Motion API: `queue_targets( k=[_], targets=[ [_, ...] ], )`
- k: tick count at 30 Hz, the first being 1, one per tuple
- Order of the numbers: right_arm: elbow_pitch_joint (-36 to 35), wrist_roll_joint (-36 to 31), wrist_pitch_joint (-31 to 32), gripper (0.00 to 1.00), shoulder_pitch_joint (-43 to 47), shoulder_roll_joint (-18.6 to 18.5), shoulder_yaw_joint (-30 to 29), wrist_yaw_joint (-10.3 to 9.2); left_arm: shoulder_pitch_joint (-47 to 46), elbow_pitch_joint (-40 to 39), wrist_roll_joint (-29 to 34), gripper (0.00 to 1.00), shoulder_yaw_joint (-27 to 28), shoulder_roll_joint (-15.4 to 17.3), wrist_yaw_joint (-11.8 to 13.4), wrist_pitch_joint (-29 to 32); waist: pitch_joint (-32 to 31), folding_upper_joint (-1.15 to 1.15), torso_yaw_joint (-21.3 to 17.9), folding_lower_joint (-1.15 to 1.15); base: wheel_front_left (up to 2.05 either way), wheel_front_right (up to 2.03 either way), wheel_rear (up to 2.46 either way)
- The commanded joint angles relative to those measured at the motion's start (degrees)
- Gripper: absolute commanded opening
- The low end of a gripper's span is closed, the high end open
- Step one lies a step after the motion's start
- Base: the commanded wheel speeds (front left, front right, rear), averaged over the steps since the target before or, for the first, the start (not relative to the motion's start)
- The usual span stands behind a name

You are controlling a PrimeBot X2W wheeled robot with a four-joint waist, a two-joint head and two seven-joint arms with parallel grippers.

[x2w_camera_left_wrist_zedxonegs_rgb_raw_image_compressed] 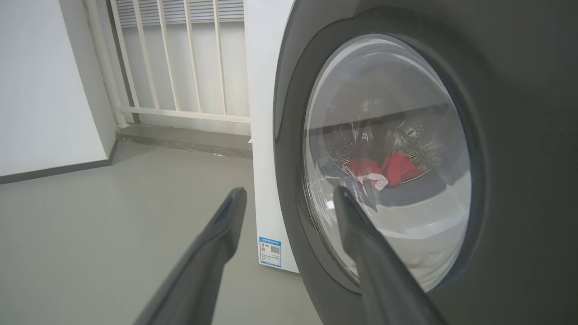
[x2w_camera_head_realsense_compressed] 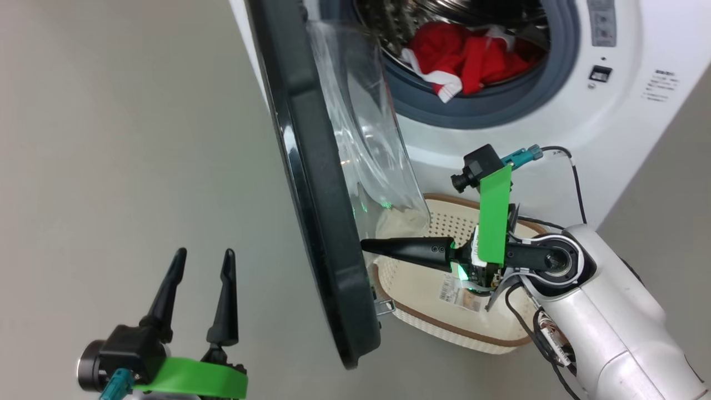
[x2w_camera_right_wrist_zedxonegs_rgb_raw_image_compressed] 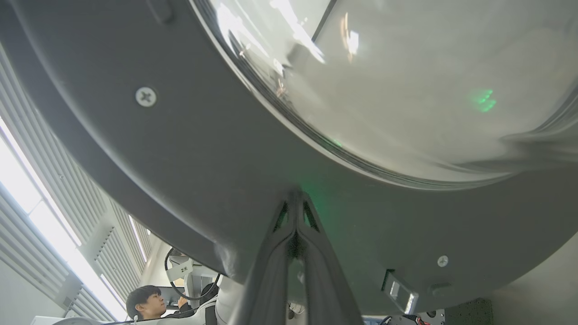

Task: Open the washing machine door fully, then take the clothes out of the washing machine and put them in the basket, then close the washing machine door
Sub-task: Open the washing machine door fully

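Over by the washer (x2w_camera_head_realsense_compressed: 627, 111), step one was the one in hand: getting the door (x2w_camera_head_realsense_compressed: 316, 183) fully open. It stood roughly halfway out, edge-on in the head view, glass bowl bulging back toward the drum.

Right gripper (x2w_camera_head_realsense_compressed: 365, 245) was pinched completely shut with nothing between its fingers. The tips were pressed against the inner face of the door's black rim, just below the glass, so it read to me as a push rather than a grab. Left gripper (x2w_camera_head_realsense_compressed: 204, 255) sat low on the door's outer side, fingers spread wide and empty, not touching the door as far as I could tell.

Clothes (x2w_camera_head_realsense_compressed: 472, 55) lay in the drum, untouched. Basket (x2w_camera_head_realsense_compressed: 455, 329) sat on the floor just in front of the washer, under the right arm, no clothes in it.

My guess for next: push the rim outward along the door's arc until it's wide open, then pull the right arm back so it can reach into the drum. The left gripper looked like it could end up in the swing path, so worth watching.
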Motion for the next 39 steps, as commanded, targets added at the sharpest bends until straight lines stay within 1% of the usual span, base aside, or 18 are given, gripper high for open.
queue_targets(
  k=[1,6,13,16,20,24,26,27,28,32,36,39],
  targets=[
    [-1.1,-0.3,-0.1,0.0,0.3,1.9,0.9,0.3,-0.2,-1.0,-0.5,1.0,1.6,1.0,-0.2,-0.3,-1.3,0.0,2.6,0.0,0.0,0.0,0.0],
    [-0.1,0.1,-1.0,0.0,0.1,2.1,1.7,0.3,0.4,-0.3,-1.1,1.0,1.1,1.0,-0.4,-0.3,-1.9,0.0,4.7,0.0,0.0,0.0,0.0],
    [-0.1,3.0,-2.7,0.0,-0.9,2.2,5.4,0.3,0.8,-0.2,-1.7,1.0,1.7,1.0,-0.3,-0.3,-1.4,0.0,5.2,0.0,0.0,0.0,0.0],
    [0.1,3.6,-3.3,0.0,-1.2,2.2,6.4,0.3,1.2,-0.7,-1.9,1.0,1.4,1.0,0.2,-0.3,-1.4,0.0,5.2,0.0,0.0,0.0,0.0],
    [0.4,3.1,-4.4,0.0,-1.5,2.2,6.4,0.3,1.4,-0.9,-2.2,1.0,1.0,1.0,0.6,-0.3,-1.4,0.0,5.0,0.0,0.0,0.0,0.0],
    [-0.3,0.3,-6.6,0.0,-1.2,2.0,4.9,0.3,1.2,-0.6,-2.3,1.0,0.7,1.0,0.8,-0.3,-1.4,0.0,4.5,0.0,0.0,0.0,0.0],
    [-1.9,-2.7,-9.0,0.71,-0.7,1.1,4.3,0.3,1.2,-0.5,-2.6,1.0,1.0,1.0,0.9,-0.3,-1.4,0.0,4.0,0.0,0.0,0.0,0.0],
    [-2.9,-4.5,-10.7,1.0,-0.3,0.5,4.2,0.3,1.1,-0.5,-2.8,1.0,1.2,1.0,1.0,-0.3,-1.3,0.0,3.7,0.0,0.0,0.0,0.0],
    [-2.9,-4.5,-10.7,1.0,-0.3,0.5,4.2,0.3,1.1,-0.5,-2.8,1.0,1.2,1.0,1.0,-0.3,-1.3,0.0,3.7,0.0,0.0,0.0,0.0],
    [-6.7,-12.4,-19.5,1.0,1.8,-2.2,4.9,0.3,1.2,-0.5,-3.3,1.0,1.8,1.0,1.2,-0.3,-1.5,0.0,2.7,0.0,0.0,0.0,0.0],
    [-9.1,-19.5,-30.9,1.0,4.1,-5.1,7.9,0.3,1.6,-0.3,-3.2,1.0,2.3,1.0,1.2,-0.3,-1.9,0.0,1.8,0.0,0.0,0.0,0.0],
    [-9.1,-25.4,-41.1,1.0,4.7,-8.0,11.5,0.3,1.8,-0.1,-2.9,1.0,2.8,1.0,1.2,-0.3,-2.2,0.0,1.1,0.0,0.0,0.0,0.0]
  ],
)
